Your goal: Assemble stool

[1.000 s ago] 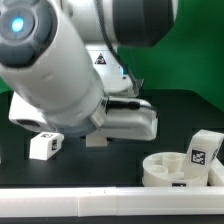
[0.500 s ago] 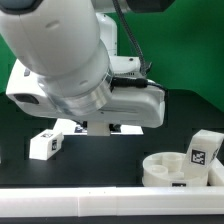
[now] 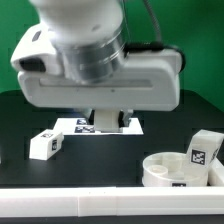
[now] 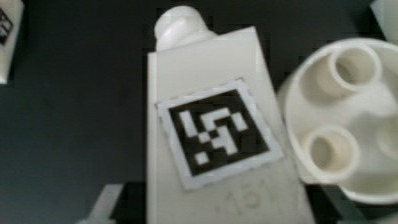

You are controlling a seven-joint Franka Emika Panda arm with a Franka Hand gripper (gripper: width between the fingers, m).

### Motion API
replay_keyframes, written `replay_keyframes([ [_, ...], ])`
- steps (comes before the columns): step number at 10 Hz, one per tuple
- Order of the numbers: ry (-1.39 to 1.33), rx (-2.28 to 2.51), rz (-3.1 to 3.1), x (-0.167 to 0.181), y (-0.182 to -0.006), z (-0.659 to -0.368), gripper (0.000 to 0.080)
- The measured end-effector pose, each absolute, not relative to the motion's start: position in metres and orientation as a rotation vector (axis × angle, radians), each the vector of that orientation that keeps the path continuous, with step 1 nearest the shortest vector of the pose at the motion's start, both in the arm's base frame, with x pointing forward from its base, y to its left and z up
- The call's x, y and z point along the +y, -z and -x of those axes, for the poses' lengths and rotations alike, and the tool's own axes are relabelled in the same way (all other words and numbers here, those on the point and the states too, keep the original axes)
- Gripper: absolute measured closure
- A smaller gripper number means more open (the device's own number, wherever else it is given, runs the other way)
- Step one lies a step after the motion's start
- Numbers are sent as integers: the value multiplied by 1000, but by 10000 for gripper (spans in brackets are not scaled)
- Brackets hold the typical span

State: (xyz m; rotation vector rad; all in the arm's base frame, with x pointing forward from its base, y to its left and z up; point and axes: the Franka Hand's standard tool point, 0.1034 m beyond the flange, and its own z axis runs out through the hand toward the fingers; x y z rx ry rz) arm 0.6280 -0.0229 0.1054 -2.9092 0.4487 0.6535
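Exterior view: you see the arm (image 3: 100, 60) filling the upper middle of the picture, with its gripper (image 3: 109, 119) hanging just above the marker board (image 3: 85, 127) on the black table (image 3: 20, 120). The jaws show below the hand's white body, with a white block between them. A loose leg (image 3: 45, 144) lies on the table toward the exterior view's left, well apart from the gripper, with one marker tag facing the camera. The seat (image 3: 165, 172), a thick round white disc with an open recess on top, rests near the front at the exterior view's right. An upright leg (image 3: 203, 148) stands at the seat's far side; you cannot tell whether it stands on the seat or just behind it. A long white bar (image 3: 80, 206) runs along the front edge, in front of the seat.

Wrist view: you find the jaws drawn in narrow on the gripped leg (image 4: 210, 75), a white rectangular block with its tag (image 4: 217, 130) turned to the camera. One of the fingers (image 4: 121, 200) shows as a dim grey shape at the block's near end. The seat lies just beside the gripped leg, with round sockets showing; whether the two touch cannot be told.
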Motion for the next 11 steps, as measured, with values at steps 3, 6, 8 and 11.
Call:
replay_keyframes([
  [3, -287, 481, 2986, -24, -105, -647, 469],
  [6, 105, 538, 3021, -20, -107, -655, 469],
  [8, 367, 557, 3021, -10, -108, -649, 469],
  [11, 715, 525, 3001, 0, -108, -638, 469],
])
